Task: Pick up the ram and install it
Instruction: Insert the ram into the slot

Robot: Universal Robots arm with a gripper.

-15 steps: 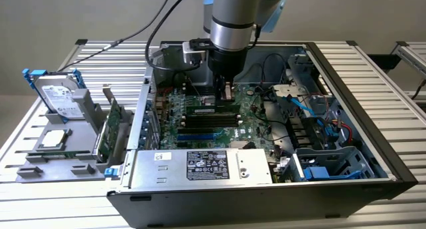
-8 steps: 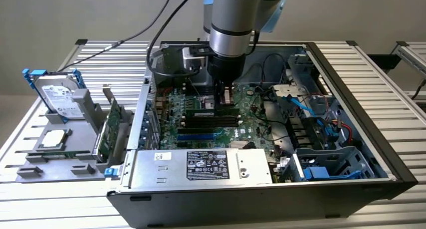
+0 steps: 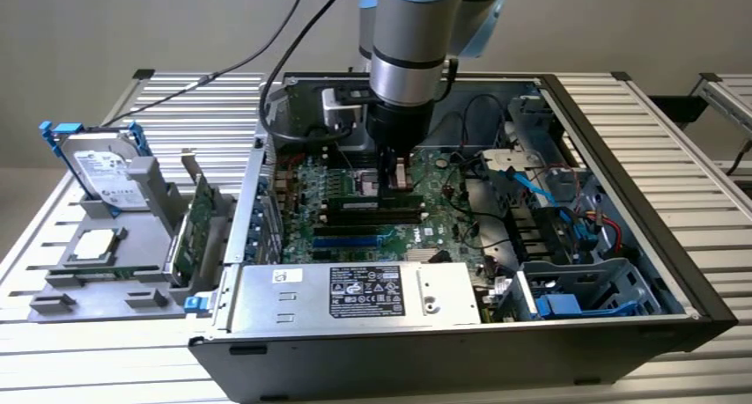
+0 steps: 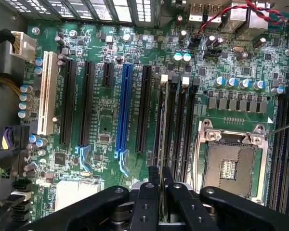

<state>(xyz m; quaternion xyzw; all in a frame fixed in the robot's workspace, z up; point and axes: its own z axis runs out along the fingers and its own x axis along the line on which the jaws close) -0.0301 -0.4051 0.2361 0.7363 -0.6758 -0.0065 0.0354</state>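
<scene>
**Upright, pointing down, clamped narrow**

The arm (image 3: 411, 43) hangs vertically from the upper centre of the exterior frame, with the wrist pointing straight down. Its claw (image 3: 395, 184) sits near mid-frame. In the wrist view, its two fingers (image 4: 154, 180) stand nearly together, pinching the ram (image 4: 163, 144) edge-on.

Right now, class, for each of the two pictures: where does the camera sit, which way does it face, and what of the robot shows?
Exterior view: off the arm, raised, looking down into the open computer case; the arm and gripper show.
Wrist view: on the wrist, looking past the gripper onto the motherboard; its dark fingers show, shut on the ram.
Shared: the gripper and the motherboard.
</scene>
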